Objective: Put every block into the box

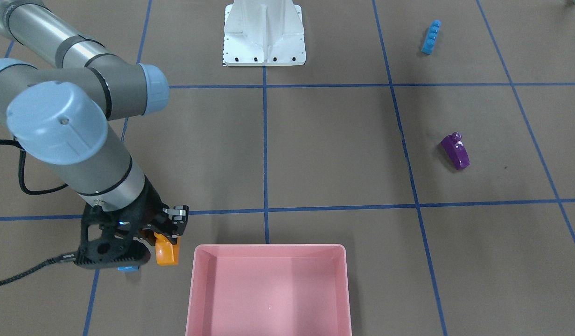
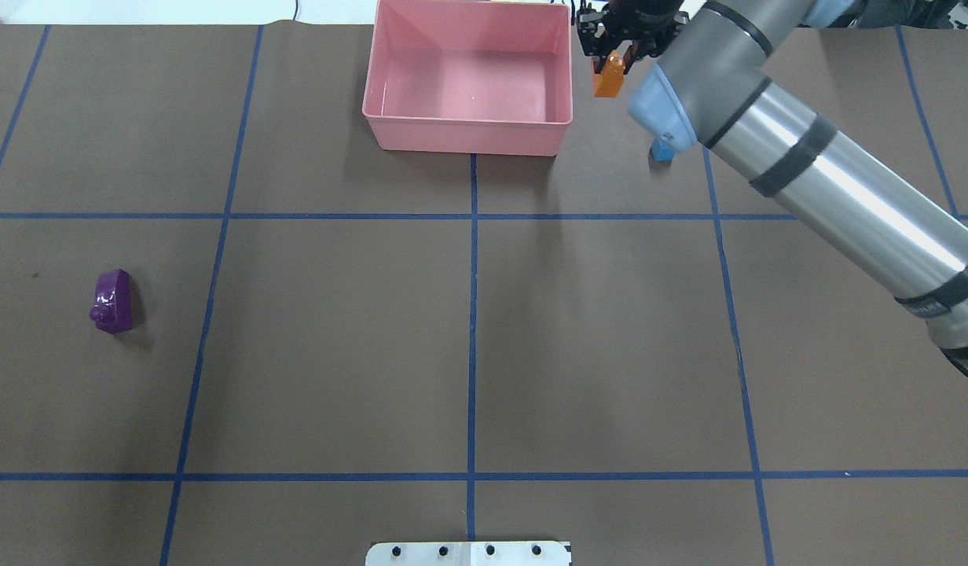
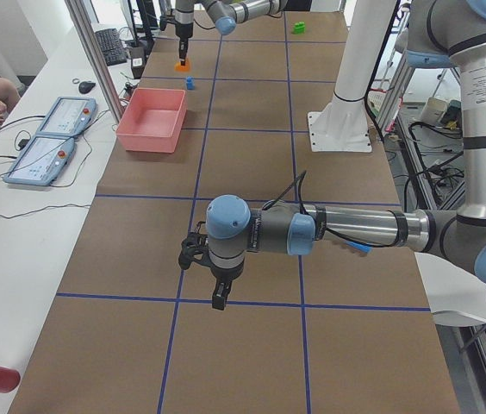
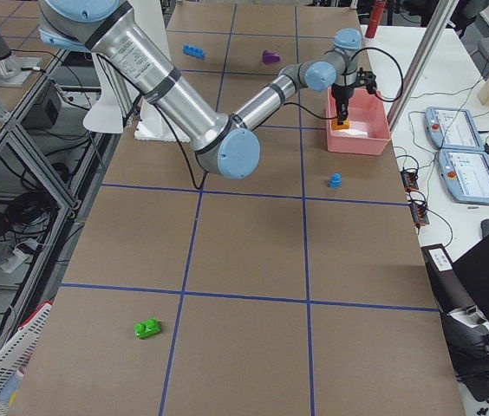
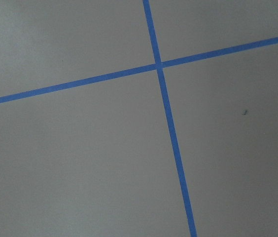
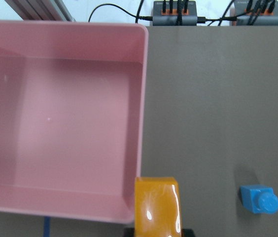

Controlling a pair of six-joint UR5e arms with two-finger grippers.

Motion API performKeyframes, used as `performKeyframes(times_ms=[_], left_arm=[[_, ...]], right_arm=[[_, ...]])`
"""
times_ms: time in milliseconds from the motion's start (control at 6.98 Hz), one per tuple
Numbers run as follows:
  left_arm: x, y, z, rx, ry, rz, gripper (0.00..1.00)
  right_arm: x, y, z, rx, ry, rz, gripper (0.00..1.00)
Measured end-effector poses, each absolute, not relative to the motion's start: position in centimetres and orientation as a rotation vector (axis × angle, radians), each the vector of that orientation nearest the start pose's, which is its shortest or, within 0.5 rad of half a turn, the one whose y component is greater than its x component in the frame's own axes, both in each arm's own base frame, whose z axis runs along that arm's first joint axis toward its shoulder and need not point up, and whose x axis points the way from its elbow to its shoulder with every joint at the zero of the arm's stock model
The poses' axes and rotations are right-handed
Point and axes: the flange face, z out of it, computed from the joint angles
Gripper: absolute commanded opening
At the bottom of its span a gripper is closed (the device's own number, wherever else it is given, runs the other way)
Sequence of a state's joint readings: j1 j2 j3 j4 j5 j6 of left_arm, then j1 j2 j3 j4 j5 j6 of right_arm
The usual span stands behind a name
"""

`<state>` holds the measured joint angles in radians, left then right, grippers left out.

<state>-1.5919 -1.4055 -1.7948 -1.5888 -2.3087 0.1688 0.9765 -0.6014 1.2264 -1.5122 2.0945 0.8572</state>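
My right gripper (image 1: 165,239) is shut on the orange sloped brick (image 1: 167,250) and holds it above the table just beside the pink box (image 1: 269,246). In the overhead view the gripper (image 2: 614,49) and brick (image 2: 609,76) are right of the box (image 2: 468,143). The right wrist view shows the brick (image 6: 157,205) just outside the box's wall (image 6: 140,123). The small blue cube (image 1: 127,268) lies on the table under the arm. The purple brick (image 1: 455,150), long blue strip (image 1: 431,37) and green brick (image 4: 147,328) lie far off. My left gripper (image 3: 217,297) hangs over bare table; I cannot tell if it is open.
The white robot base (image 1: 264,37) stands at the table's middle edge. Tablets (image 3: 58,116) and cables lie on the side bench beyond the box. The left wrist view shows only brown table with blue tape lines (image 5: 159,66).
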Motion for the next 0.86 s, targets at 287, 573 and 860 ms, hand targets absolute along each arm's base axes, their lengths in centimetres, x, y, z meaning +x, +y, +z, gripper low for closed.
performKeyframes(times_ms=[287,573,860], left_arm=[[-7.5,-42.6,62.4,0.145,0.728,0.171,1.00],[-7.4,-42.6,62.4,0.144,0.728,0.174,1.00],[-7.3,-42.6,62.4,0.143,0.728,0.176,1.00]], right_arm=[[-42.3,-75.9,15.4,0.160,-0.799,0.079,0.00],[-46.1,-77.1,16.3,0.179,-0.773,0.073,0.00],[-47.7,-76.7,16.9,0.177,-0.762,0.070,0.94]])
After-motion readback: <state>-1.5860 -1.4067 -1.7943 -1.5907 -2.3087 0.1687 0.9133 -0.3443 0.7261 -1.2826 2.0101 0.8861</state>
